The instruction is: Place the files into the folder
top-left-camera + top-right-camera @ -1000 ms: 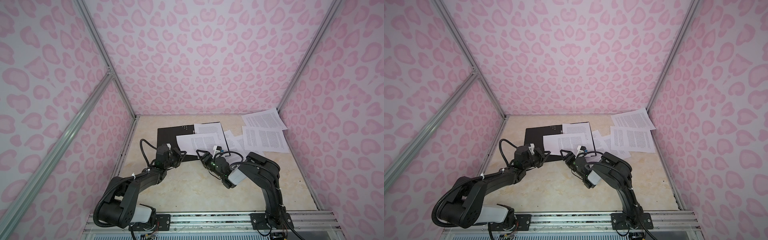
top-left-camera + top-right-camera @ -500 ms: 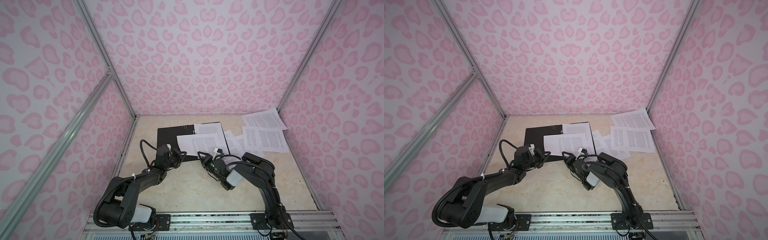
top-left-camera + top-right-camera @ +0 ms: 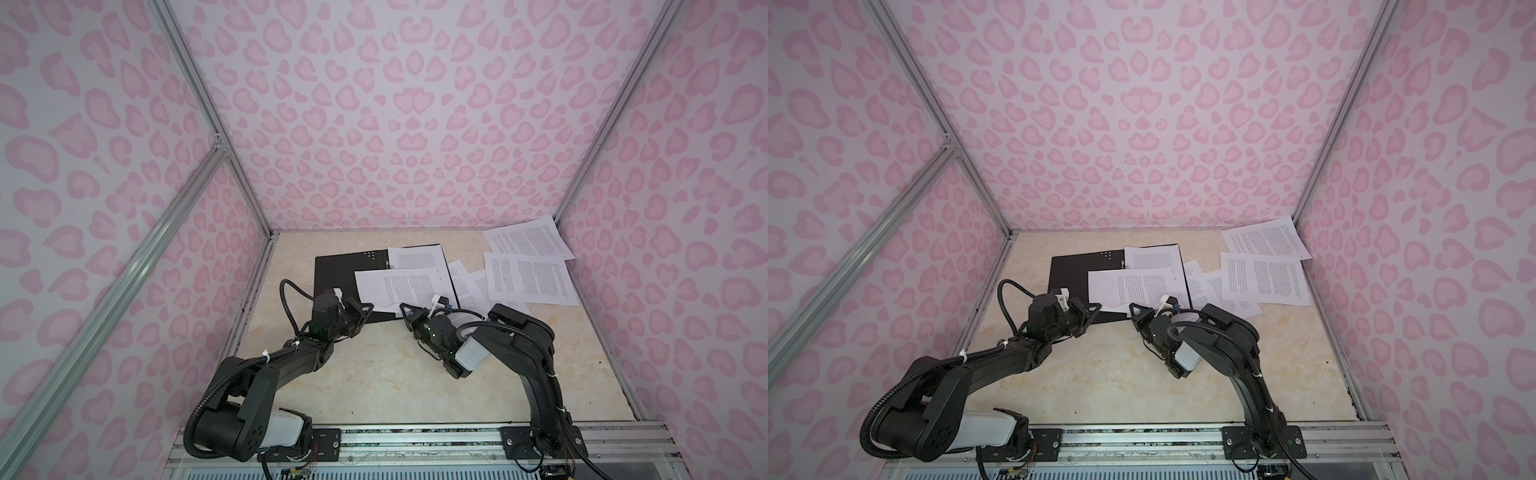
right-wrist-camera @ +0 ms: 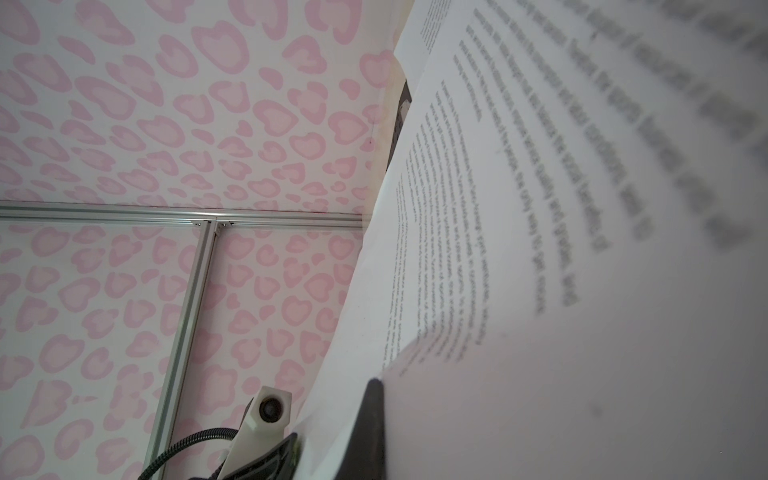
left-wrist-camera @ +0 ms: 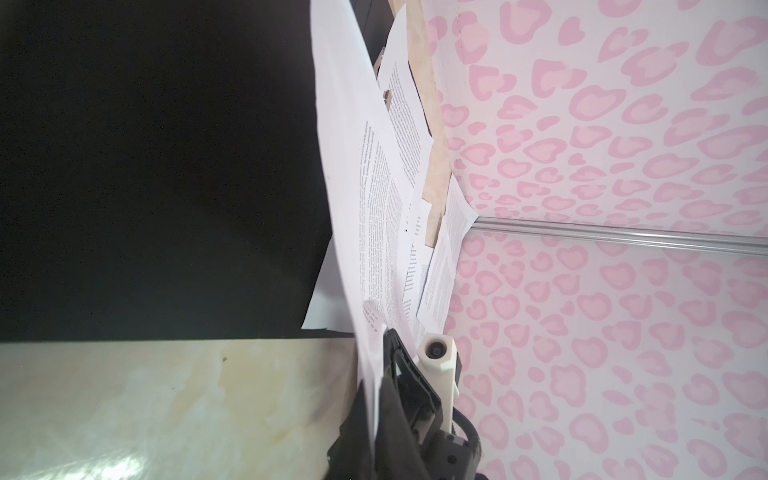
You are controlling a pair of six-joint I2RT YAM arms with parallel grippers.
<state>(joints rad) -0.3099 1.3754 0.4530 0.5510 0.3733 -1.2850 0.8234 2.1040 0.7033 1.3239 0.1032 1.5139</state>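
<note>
Your right gripper (image 3: 406, 311) is clenched on the near edge of one sheet (image 3: 399, 284) lying across the open folder (image 3: 336, 274). Whether your left gripper (image 3: 362, 311) grips it, I cannot tell. A second sheet (image 3: 415, 259) rests inside the folder. Several files (image 3: 528, 278) are left on the bench (image 3: 374, 374).

- Both top views looked down from high at the front, sharing the whole table (image 3: 374, 374).
- Both wrist cameras sat very close beside one printed sheet (image 5: 357, 187).

Bright, even light; near sheet (image 4: 623, 166) blurred.
</note>
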